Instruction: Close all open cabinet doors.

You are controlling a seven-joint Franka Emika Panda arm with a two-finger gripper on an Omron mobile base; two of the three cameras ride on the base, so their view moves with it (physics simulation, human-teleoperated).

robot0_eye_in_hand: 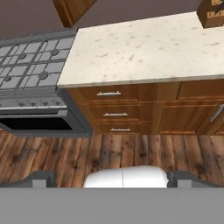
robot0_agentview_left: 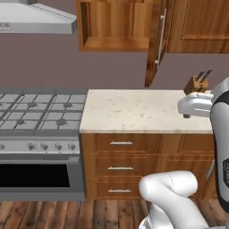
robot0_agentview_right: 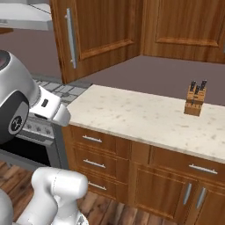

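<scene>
One tall reddish-brown cabinet door (robot0_agentview_left: 154, 49) stands swung out over the counter, edge-on in the left base view, baring the cabinet's empty shelf (robot0_agentview_left: 114, 42). From the right base view its panelled face (robot0_agentview_right: 99, 30) and its long silver bar handle (robot0_agentview_right: 70, 37) show. Only its lower corner (robot0_eye_in_hand: 72, 8) shows in the hand view. The neighbouring door (robot0_agentview_left: 201, 27) to its right is closed. My gripper (robot0_eye_in_hand: 113, 178) is open, its fingertips (robot0_eye_in_hand: 41, 178) far apart and holding nothing. It is held up in front of the counter, higher than the countertop.
A pale stone counter (robot0_agentview_left: 138, 112) carries a knife block (robot0_agentview_left: 198, 82) at its back right. A gas stove (robot0_agentview_left: 40, 112) with an oven stands to the left under a grey range hood (robot0_agentview_left: 36, 20). Drawers (robot0_agentview_left: 120, 143) lie below, above the wood floor (robot0_eye_in_hand: 131, 153).
</scene>
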